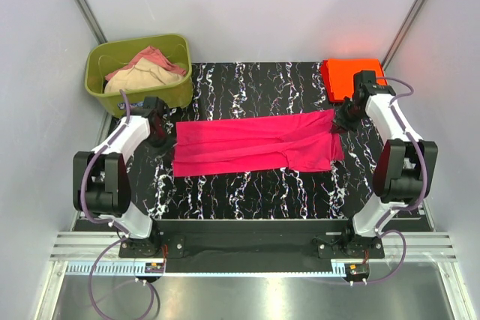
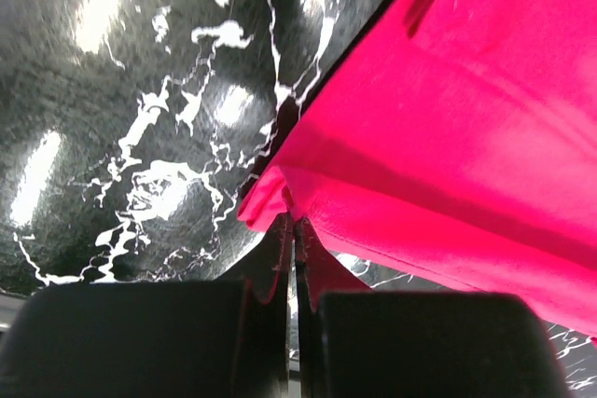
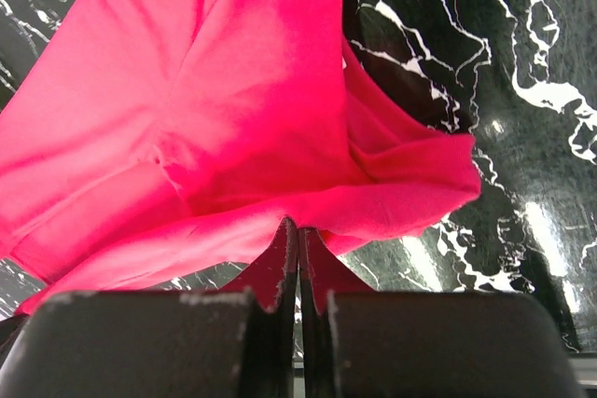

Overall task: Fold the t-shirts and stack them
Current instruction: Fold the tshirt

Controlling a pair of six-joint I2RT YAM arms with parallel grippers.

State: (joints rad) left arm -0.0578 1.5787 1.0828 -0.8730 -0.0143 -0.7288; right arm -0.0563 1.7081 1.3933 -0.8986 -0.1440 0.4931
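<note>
left gripper (image 2: 291, 223) and right gripper (image 3: 298, 228), fingers together, each pinch the pink t-shirt (image 1: 255, 144).

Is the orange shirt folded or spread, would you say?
Folded: the orange shirt lies as a compact rectangle, no sleeves showing.

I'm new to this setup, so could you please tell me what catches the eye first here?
The hot pink t-shirt lies stretched across the middle of the black marbled table, the left gripper and right gripper each pinching one end. A folded orange-red t-shirt sits at the far right corner, an olive-green tub of clothes at the far left.
</note>
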